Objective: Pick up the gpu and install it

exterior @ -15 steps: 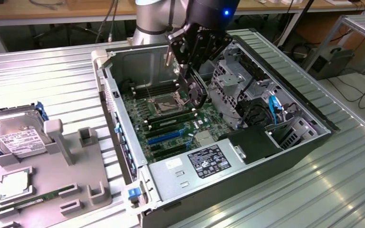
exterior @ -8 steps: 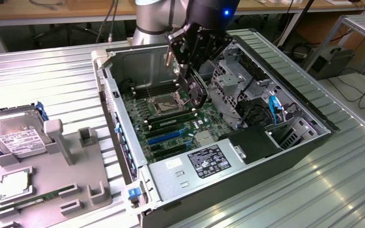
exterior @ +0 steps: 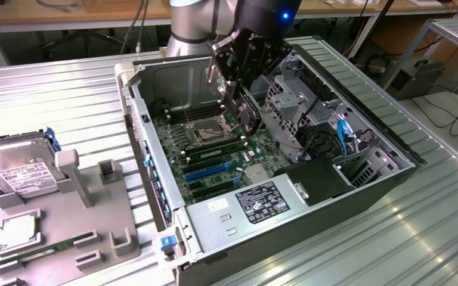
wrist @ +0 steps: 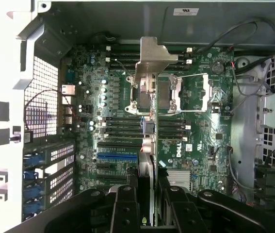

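My gripper [exterior: 243, 62] hangs over the open computer case [exterior: 356, 83], shut on the gpu [exterior: 243, 110]. The gpu is a thin dark card held upright on edge above the motherboard [exterior: 213, 164]. In the wrist view the gpu [wrist: 150, 145] appears edge-on between my two black fingers [wrist: 126, 206]. Its silvery end bracket [wrist: 152, 60] points toward the far side of the board. The card hovers over the CPU socket [wrist: 190, 92] and the memory slots, clear of the board. My gripper [wrist: 148, 196] clamps its near end.
Blue and black expansion slots [wrist: 118, 156] lie on the board near the rear slot covers [wrist: 55, 170]. Drive cages and cables [exterior: 324, 137] fill the exterior view's right side of the case. A grey fixture [exterior: 62, 238] holds a hard drive [exterior: 18, 173] and a memory stick [exterior: 42, 249].
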`<state>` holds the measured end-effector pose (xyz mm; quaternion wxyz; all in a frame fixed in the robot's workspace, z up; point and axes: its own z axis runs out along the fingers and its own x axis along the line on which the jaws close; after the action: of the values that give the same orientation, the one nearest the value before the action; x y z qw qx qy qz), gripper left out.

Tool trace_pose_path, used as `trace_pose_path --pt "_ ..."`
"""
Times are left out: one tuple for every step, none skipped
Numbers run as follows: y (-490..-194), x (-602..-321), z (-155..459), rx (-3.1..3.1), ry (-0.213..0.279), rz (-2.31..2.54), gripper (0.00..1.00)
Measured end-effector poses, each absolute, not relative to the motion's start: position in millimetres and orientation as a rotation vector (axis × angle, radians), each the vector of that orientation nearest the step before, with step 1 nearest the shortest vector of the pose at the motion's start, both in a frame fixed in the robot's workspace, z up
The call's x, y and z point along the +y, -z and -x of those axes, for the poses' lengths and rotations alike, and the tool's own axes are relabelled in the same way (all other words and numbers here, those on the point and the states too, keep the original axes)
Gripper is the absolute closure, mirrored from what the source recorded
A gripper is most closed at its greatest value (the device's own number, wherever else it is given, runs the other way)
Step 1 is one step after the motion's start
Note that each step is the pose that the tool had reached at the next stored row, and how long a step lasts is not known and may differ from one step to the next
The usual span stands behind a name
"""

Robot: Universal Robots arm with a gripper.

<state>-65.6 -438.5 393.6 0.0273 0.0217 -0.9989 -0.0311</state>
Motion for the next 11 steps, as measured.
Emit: trace_pose_path --pt "-393.5 -438.5 65.2 -3.083 0.095 -0.104 0.74" --pt "-393.5 -438.5 65.1 -3.081 0.094 -0.144 0.74" --pt "-393.4 -438.5 65.1 -3.078 0.093 -0.176 0.74" --pt "-393.3 -438.5 65.0 -3.076 0.092 -0.205 0.74" --pt "-393.1 -438.5 65.0 -3.073 0.091 -0.239 0.74" --pt "-393.0 -438.5 65.0 -3.07 0.09 -0.268 0.74" --pt "-392.8 -438.5 65.0 -3.066 0.089 -0.306 0.74" --pt "-392.6 -438.5 65.0 -3.063 0.088 -0.335 0.74" --pt "-392.5 -438.5 65.0 -3.059 0.087 -0.361 0.74" --pt "-392.3 -438.5 65.0 -3.055 0.086 -0.39 0.74" --pt "-392.0 -438.5 65.0 -3.051 0.086 -0.417 0.74"
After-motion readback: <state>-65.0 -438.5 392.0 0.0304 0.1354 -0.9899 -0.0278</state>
